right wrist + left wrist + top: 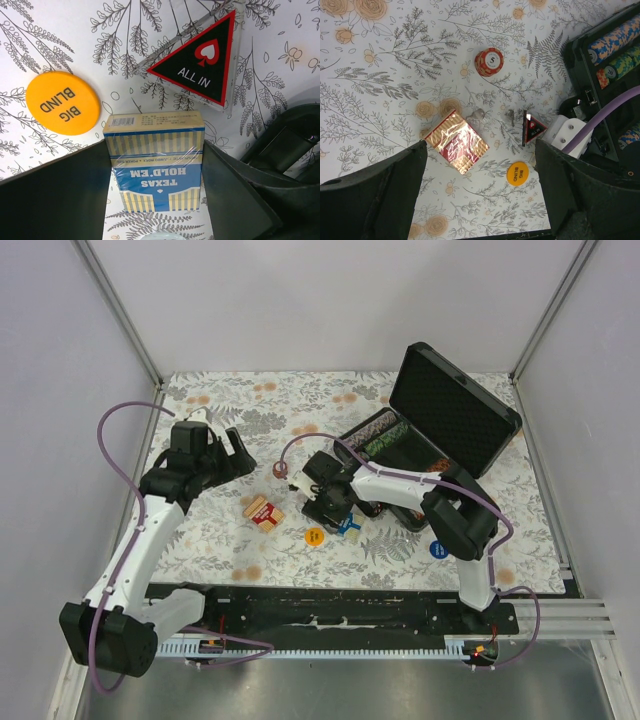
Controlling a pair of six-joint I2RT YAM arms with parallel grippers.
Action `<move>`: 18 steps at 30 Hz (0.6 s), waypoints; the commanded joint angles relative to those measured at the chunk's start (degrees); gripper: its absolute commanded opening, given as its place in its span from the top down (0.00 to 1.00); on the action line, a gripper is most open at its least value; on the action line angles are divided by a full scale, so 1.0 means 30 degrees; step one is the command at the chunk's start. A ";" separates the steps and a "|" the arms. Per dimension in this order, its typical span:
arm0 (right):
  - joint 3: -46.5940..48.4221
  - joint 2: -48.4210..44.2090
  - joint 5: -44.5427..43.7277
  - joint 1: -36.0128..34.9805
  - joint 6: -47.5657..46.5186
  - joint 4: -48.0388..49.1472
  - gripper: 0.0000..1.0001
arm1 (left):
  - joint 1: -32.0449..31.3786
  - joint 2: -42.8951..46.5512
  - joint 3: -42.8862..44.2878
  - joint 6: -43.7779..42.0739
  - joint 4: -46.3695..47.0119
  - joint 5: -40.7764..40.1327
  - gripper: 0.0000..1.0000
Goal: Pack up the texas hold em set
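Right wrist: "TEXAS HOLD'EM" deck (155, 165), "BIG BLIND" disc (62, 102), "ALL IN" triangle (200, 65).

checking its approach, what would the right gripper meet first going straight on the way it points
Most likely the blue card deck, which lies flat between its fingers, though depth is unclear.

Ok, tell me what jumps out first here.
The open black case stands at back right, rows of multicoloured chips inside. Nearer, the right hand straddles a blue Texas Hold'em card deck, with a black-and-red ALL IN triangle and a yellow BIG BLIND disc close beside it.
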State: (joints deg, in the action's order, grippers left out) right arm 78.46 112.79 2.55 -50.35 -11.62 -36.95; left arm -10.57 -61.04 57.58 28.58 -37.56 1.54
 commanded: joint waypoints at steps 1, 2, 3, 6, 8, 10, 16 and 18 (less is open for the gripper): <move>0.0742 0.0050 0.0061 -0.0005 0.0209 -0.0193 0.46 | 0.0095 -0.0280 0.0874 -0.0707 0.0626 -0.0396 0.07; 0.0772 -0.0125 -0.0173 -0.0005 0.0413 -0.0193 0.48 | 0.0095 -0.0396 0.0932 -0.0708 0.0626 -0.0425 0.07; 0.0772 -0.0417 -0.0262 -0.0005 0.0589 -0.0193 0.49 | 0.0095 -0.0426 0.0962 -0.0737 0.0655 -0.0397 0.07; 0.0976 -0.1967 -0.0526 -0.0005 0.0971 -0.0164 0.50 | 0.0095 -0.0456 0.1050 -0.0795 0.0655 -0.0426 0.07; 0.1268 -0.3168 -0.0556 0.0112 0.1030 -0.0193 0.50 | 0.0095 -0.0397 0.1079 -0.0912 0.0655 -0.0309 0.07; 0.1678 -0.4281 -0.0439 0.0462 0.1176 -0.0252 0.50 | 0.0095 -0.0281 0.1079 -0.1117 0.0684 -0.0017 0.07; 0.2822 -0.5839 -0.1519 0.2511 0.1236 -0.0194 0.49 | 0.0095 0.0101 0.0904 -0.1410 0.0889 -0.0015 0.07; 0.2706 -0.5811 -0.2339 0.3331 0.1265 0.0419 0.49 | 0.0095 0.0043 0.0904 -0.1294 0.0977 -0.0045 0.07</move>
State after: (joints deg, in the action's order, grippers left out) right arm 84.40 97.71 0.71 -44.66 -8.40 -38.68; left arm -10.57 -62.13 58.50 26.76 -37.39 1.61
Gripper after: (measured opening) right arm 0.722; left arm 0.928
